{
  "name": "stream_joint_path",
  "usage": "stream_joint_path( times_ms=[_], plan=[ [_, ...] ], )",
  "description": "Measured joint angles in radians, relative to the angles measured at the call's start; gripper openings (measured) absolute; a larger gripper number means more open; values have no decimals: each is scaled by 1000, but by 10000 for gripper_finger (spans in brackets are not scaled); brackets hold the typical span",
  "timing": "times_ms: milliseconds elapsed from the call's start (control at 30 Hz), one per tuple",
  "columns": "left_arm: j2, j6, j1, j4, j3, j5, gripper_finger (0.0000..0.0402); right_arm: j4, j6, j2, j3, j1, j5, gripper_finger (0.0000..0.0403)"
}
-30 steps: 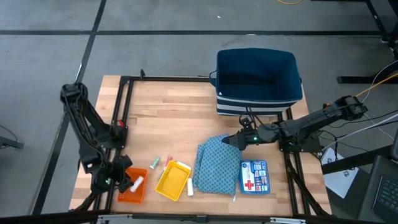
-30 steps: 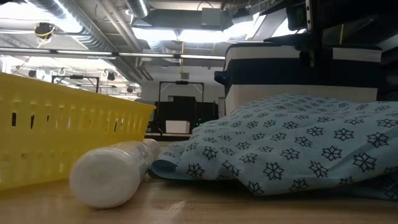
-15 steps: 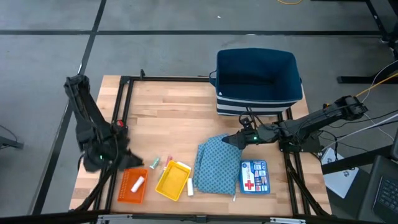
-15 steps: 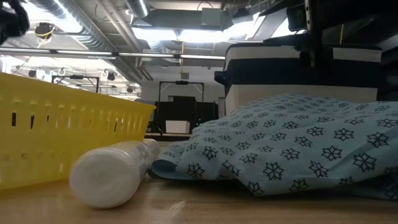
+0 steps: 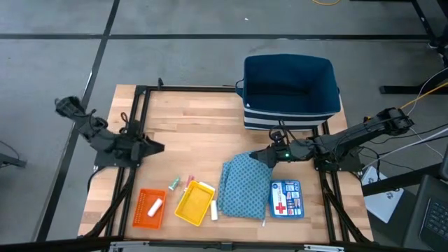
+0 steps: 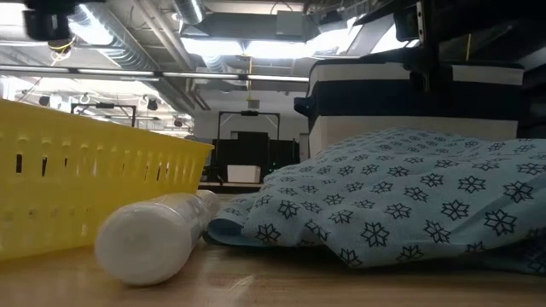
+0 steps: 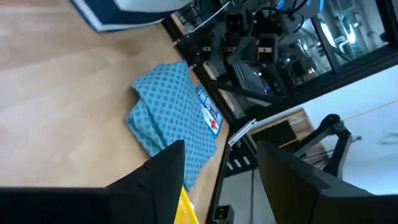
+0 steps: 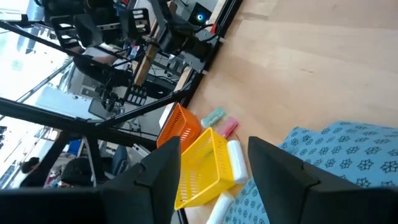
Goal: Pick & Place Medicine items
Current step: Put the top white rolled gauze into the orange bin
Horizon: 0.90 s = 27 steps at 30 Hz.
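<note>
In the high view a white tube (image 5: 155, 206) lies in the orange tray (image 5: 142, 218). A second white tube (image 5: 213, 210) (image 6: 153, 234) lies on the table against the yellow tray (image 5: 194, 203). A light-green piece (image 5: 173, 184) (image 8: 213, 116) and a pinkish stick (image 5: 187, 180) (image 8: 229, 127) lie on the wood behind the trays. A thin white stick (image 5: 263, 222) lies at the blue cloth's (image 5: 241, 185) near edge. My left gripper (image 5: 157, 148) (image 7: 221, 180) hangs open and empty above the table's left part. My right gripper (image 5: 255, 157) (image 8: 214, 180) stands open at the cloth's far corner.
A dark blue bin (image 5: 290, 87) stands at the far right of the table. A blue first-aid card (image 5: 286, 198) lies right of the cloth. The wood between the left gripper and the bin is bare. A black frame (image 5: 133, 126) runs along the table's edges.
My left gripper has drawn back from over the orange tray, moving up and toward the table's far edge, its arm swinging out to the left. The white tube stays lying in the orange tray. My right arm has kept still.
</note>
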Motion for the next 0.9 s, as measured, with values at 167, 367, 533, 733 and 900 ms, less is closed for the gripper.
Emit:
stream_joint_path(
  times_ms=[167,367,533,733,900],
  plan=[
    [103,119,185,61,35,238,195,0,-24,0,0,-8,7,189],
    [326,275,394,33,94,580,196,0,-32,0,0,-29,7,189],
    [518,470,537,-85,147,752,196,0,-38,0,0,-34,1,189],
    [721,703,640,-108,221,782,194,-2,-48,0,0,-34,0,189],
    [862,902,660,-168,325,784,193,-2,-52,0,0,-34,-1,189]
  ],
)
